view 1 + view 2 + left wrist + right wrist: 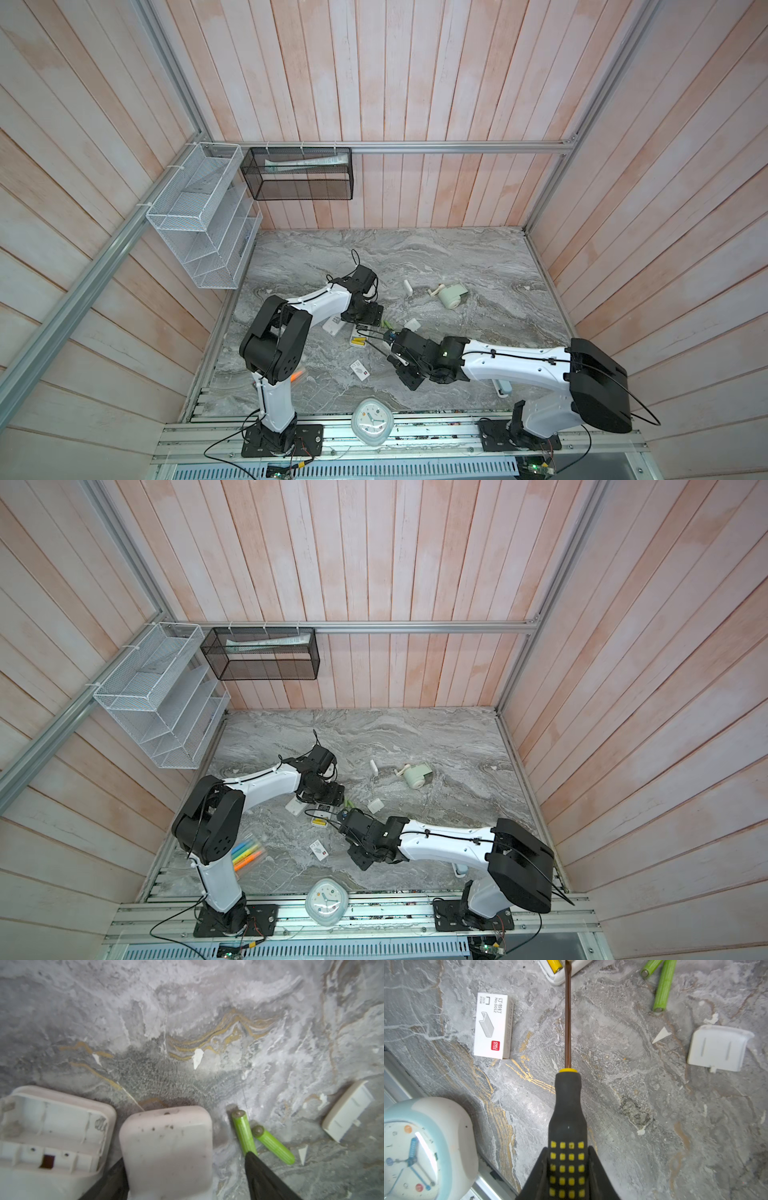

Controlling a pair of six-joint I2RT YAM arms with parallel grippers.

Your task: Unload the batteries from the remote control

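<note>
The left gripper (185, 1156) stood wide astride the remote control (559, 978); the right gripper (568, 1148) clamped the screwdriver (568, 1105). Two green batteries (243, 1130) lay at the middle of the tabletop (457, 257), and the yellow batteries (358, 342) sat inside that remote control. They looked light, slick and apt to roll, so were probably best pinched mid-length.

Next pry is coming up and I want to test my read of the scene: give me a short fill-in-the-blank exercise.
The right gripper is shut on the screwdriver's ____.
____ green batteries lie loose on the table.
The battery showing in the remote that the screwdriver points at is ____.
The white box beside the shaft bears a picture of ____.
Missing words: handle; Two; yellow; staples.
</note>
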